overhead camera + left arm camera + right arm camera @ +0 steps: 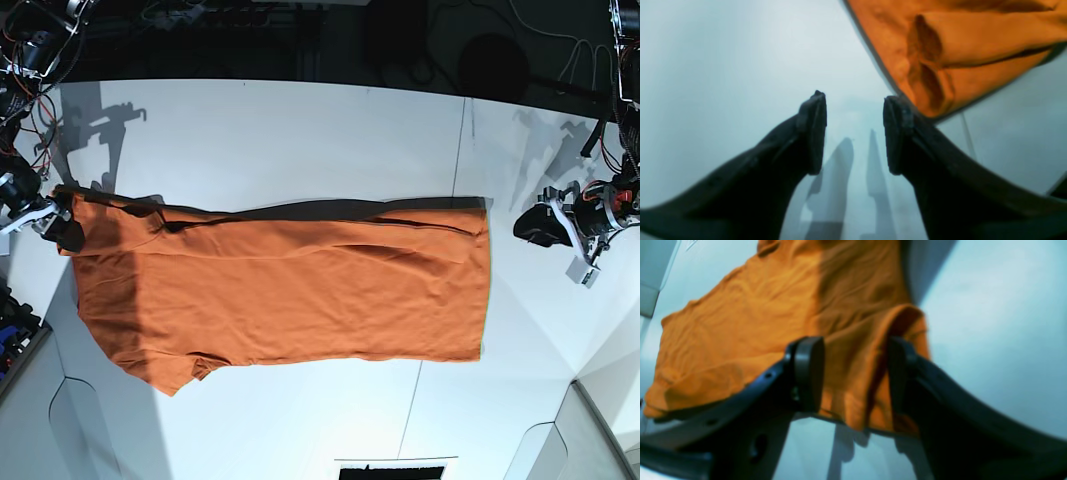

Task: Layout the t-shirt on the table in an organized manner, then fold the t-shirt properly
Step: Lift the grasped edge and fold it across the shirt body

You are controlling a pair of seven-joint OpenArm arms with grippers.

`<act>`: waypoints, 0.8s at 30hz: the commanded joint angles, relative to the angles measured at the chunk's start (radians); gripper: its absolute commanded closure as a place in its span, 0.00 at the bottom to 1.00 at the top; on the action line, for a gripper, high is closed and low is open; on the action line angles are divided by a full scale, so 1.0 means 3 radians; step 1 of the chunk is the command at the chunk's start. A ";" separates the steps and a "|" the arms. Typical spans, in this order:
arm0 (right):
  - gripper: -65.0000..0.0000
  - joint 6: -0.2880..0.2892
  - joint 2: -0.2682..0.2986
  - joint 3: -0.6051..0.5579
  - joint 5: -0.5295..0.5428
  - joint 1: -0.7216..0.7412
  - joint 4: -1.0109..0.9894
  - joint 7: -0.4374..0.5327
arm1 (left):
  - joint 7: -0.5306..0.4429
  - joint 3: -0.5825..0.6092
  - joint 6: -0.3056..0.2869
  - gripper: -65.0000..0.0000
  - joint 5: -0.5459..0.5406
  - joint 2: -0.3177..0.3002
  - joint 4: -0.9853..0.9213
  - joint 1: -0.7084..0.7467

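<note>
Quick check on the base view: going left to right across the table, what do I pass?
right gripper at the shirt's corner → t-shirt spread flat on the table → bare white table → left gripper, clear of the cloth.

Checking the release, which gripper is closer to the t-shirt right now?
Right. The right gripper stands open above the t-shirt with nothing between its fingers. The left gripper is open over bare table, just off the shirt's corner.

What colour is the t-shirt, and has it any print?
Plain orange t-shirt, no print visible; clearest in the base view.
</note>
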 commanded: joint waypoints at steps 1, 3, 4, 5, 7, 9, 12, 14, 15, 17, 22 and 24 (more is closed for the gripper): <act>0.53 -0.0010 0.0078 0.0098 0.0136 0.0050 0.0089 0.0042 | 0.0037 -0.0038 -0.0019 0.53 -0.0145 -0.0081 0.0060 -0.0061; 0.53 -0.0010 0.0076 0.0273 0.0153 0.0050 0.0121 -0.0041 | 0.0191 -0.0038 -0.0019 0.53 -0.0331 -0.0102 0.0067 -0.0051; 0.53 -0.0010 0.0083 0.0362 0.0196 0.0050 0.0126 -0.0086 | 0.0234 -0.0039 -0.0019 0.53 -0.0399 -0.0112 0.0067 -0.0051; 0.53 -0.0010 0.0088 0.0445 0.0230 0.0051 0.0126 -0.0125 | 0.0258 -0.0047 -0.0019 0.53 -0.0431 -0.0118 0.0067 -0.0051; 0.53 -0.0009 0.0098 0.0577 0.0231 0.0031 0.0126 -0.0131 | 0.0258 -0.0072 -0.0019 0.53 -0.0479 -0.0122 0.0067 -0.0052; 0.53 -0.0009 0.0120 0.0621 0.0228 -0.0015 0.0125 -0.0128 | 0.0257 -0.0088 -0.0019 0.53 -0.0506 -0.0121 0.0067 -0.0052; 0.53 -0.0009 0.0130 0.0618 0.0188 -0.0116 0.0125 -0.0075 | 0.0257 -0.0088 -0.0019 0.53 -0.0539 -0.0103 0.0066 -0.0051; 0.53 -0.0011 0.0127 0.0591 0.0109 -0.0186 0.0118 -0.0015 | 0.0256 -0.0088 -0.0019 0.53 -0.0542 -0.0078 0.0066 -0.0051; 0.53 -0.0013 0.0127 0.0575 0.0071 -0.0228 0.0117 0.0043 | 0.0256 -0.0088 -0.0019 0.53 -0.0540 -0.0061 0.0066 -0.0052; 0.53 -0.0013 0.0122 0.0525 0.0003 -0.0282 0.0094 0.0098 | 0.0257 -0.0088 -0.0019 0.53 -0.0539 -0.0037 0.0066 -0.0051; 0.53 -0.0013 0.0121 0.0263 -0.0014 -0.0278 -0.0148 0.0165 | 0.0256 -0.0088 -0.0019 0.44 -0.0432 0.0051 0.0052 -0.0050; 0.53 -0.0013 0.0120 0.0132 -0.0008 -0.0271 -0.0229 0.0203 | 0.0209 -0.0088 -0.0019 0.42 -0.0355 0.0089 0.0020 -0.0051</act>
